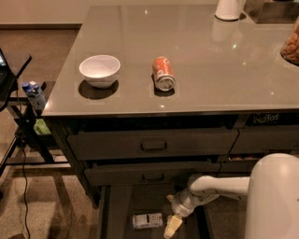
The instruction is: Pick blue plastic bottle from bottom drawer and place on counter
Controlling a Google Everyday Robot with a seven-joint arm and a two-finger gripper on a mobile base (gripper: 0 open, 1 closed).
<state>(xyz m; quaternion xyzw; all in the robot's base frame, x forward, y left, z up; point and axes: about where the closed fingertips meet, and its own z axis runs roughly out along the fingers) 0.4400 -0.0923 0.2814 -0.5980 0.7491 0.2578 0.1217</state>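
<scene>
Below the bench's (196,42) front edge, a small clear plastic bottle (147,220) lies in the dark grey drawer (135,203). The gripper (171,227) hangs beside it, opening unclear.

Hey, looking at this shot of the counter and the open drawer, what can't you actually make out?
All in the camera view:
The gripper, low in the bottom drawer just right of the blue plastic bottle: its lower end is cut off at the bottom edge.
The bottle's label print: too small to read.
The drawer's front: cut off by the bottom edge.
The white container on the counter: its top is cut off by the upper edge.
</scene>
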